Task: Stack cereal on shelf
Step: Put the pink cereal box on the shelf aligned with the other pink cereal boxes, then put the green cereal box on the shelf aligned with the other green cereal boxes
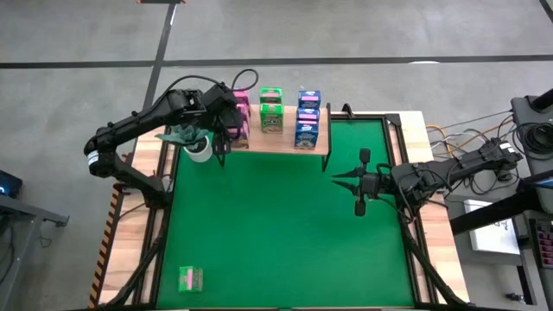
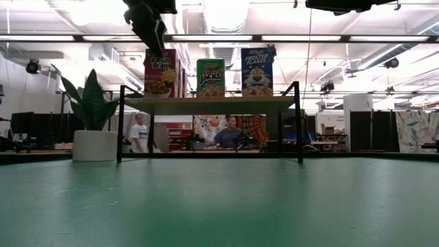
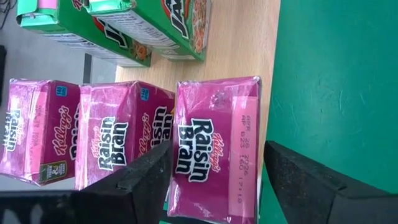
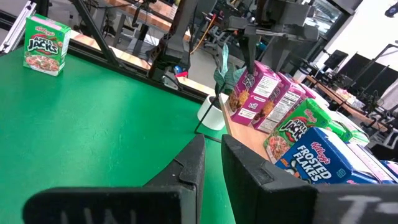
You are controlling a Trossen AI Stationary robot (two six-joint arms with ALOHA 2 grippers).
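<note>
Raisin Bran box [image 3: 216, 148], glossy pink film-wrapped card, stands at the light-wood shelf [image 3: 244, 37] edge between the left claw [image 3: 219, 180]'s spread fingers. The high and right wrist views show 1 green box [image 1: 190, 278] near the bench [image 1: 285, 233] front; right claw [image 1: 340, 180] closed.

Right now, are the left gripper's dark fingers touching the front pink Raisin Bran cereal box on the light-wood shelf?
Apart. In the left wrist view, the left gripper straddles the front pink Raisin Bran box with its fingers spread; a gap shows on each side.
</note>
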